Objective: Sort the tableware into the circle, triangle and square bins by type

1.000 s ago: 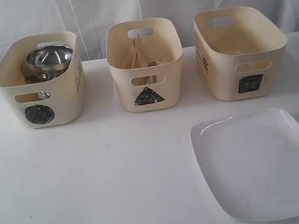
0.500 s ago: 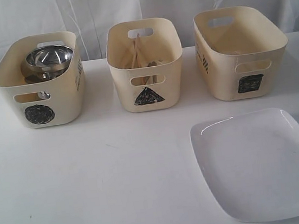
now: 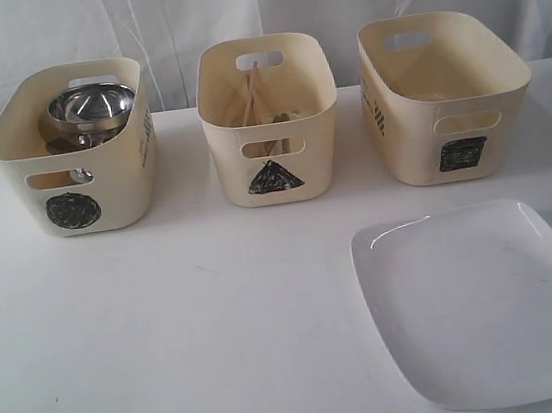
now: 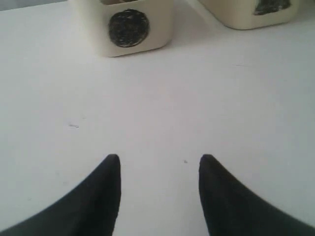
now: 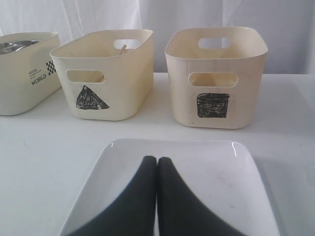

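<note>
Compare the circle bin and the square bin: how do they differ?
In the exterior view the circle bin stands left, the square bin right. A steel bowl shows in the circle bin; nothing shows clearly in the square bin. Both are cream tubs with handle cut-outs.

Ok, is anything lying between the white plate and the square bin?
Nothing: only bare tabletop separates the white plate from the square bin, clear in the exterior view.
</note>
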Controlling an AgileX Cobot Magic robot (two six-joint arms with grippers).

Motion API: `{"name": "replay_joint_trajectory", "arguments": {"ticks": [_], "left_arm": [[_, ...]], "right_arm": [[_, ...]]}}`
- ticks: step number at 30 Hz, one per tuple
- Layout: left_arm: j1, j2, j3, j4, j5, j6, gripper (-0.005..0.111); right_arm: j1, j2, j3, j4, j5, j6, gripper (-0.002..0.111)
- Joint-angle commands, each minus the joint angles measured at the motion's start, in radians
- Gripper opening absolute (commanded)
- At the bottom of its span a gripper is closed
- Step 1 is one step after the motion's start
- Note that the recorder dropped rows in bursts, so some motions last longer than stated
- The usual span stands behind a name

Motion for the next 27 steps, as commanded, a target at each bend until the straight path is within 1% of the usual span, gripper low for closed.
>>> {"name": "replay_joint_trajectory", "arguments": {"ticks": [1,4,6,7,10,13,16,19,22,24,26,27], "left_arm": [[0.147,-0.005,0.004,0.001,0.002,0.002,0.054],[0.253,-0.005,0.004,0.001,0.002,0.002,0.054],[0.308,-0.005,0.004,0.001,0.002,0.002,0.054],[0.333,-0.005,0.004,0.001,0.002,0.002,0.054],[0.382,-0.005,0.004,0.001,0.002,0.002,0.054],[0.400,-0.005,0.004,0.001,0.002,0.002,0.054],[0.400,-0.005,0.004,0.001,0.002,0.002,0.054],[0.400,-0.005,0.004,0.001,0.002,0.002,0.054],[0.400,-0.005,0.004,0.001,0.002,0.002,0.054],[0.400,-0.005,0.004,0.001,0.002,0.002,0.054],[0.400,-0.005,0.004,0.001,0.002,0.002,0.054],[0.400,-0.005,0.004,0.001,0.002,0.002,0.054]], "right_arm": [[-0.006,-0.007,0.007,-0.004,-0.011,0.004,0.000],[-0.006,-0.007,0.007,-0.004,-0.032,0.004,0.000],[-0.006,-0.007,0.007,-0.004,-0.061,0.004,0.000],[-0.006,-0.007,0.007,-0.004,-0.084,0.004,0.000],[-0.006,-0.007,0.007,-0.004,-0.176,0.009,0.000],[-0.006,-0.007,0.007,-0.004,-0.287,0.020,0.000],[-0.006,-0.007,0.007,-0.004,-0.386,0.023,0.000],[-0.006,-0.007,0.007,-0.004,-0.439,0.026,0.000],[-0.006,-0.007,0.007,0.007,-0.479,0.126,0.000],[-0.006,-0.007,0.007,0.009,-0.466,0.197,0.000],[-0.006,-0.007,-0.002,0.009,-0.390,0.202,0.000],[-0.006,-0.007,-0.022,0.009,-0.314,0.202,0.000]]}}
